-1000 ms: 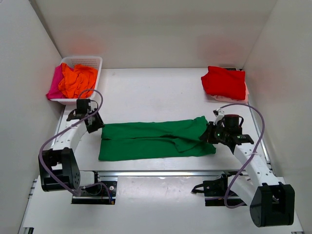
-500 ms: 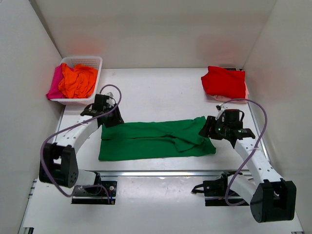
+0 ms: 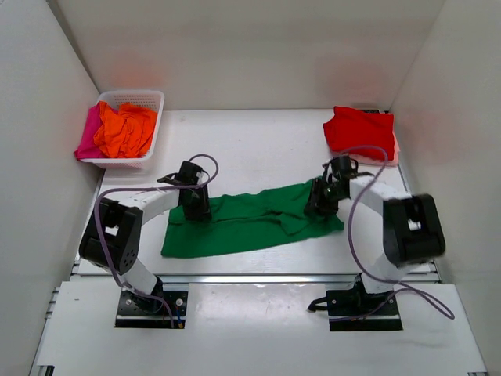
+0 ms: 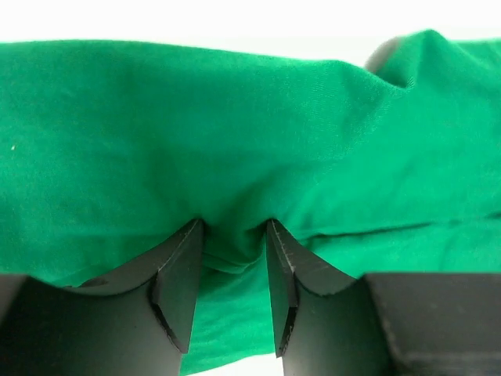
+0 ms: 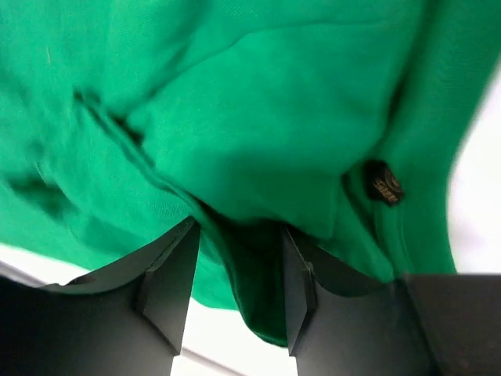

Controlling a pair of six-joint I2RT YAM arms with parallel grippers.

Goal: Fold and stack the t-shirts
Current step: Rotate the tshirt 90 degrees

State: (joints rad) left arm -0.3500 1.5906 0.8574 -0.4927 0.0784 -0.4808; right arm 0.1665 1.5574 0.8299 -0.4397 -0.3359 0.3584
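Left hand and right hand sit on the green shirt, in from its far edge, one near each end. In both wrist views the fingers stand apart with a ridge of cloth between them, but I cannot tell whether either is gripping it. The shirt lies mid-tabletop, long axis left to right, with its body on the near and far sides of both hands. Each arm is nearer its own end, so the next fold probably needs both to lift together.

left arm and right arm both bent inward from their bases, wrists pitched downward; left gripper and right gripper each held low, jaws standing partly apart.
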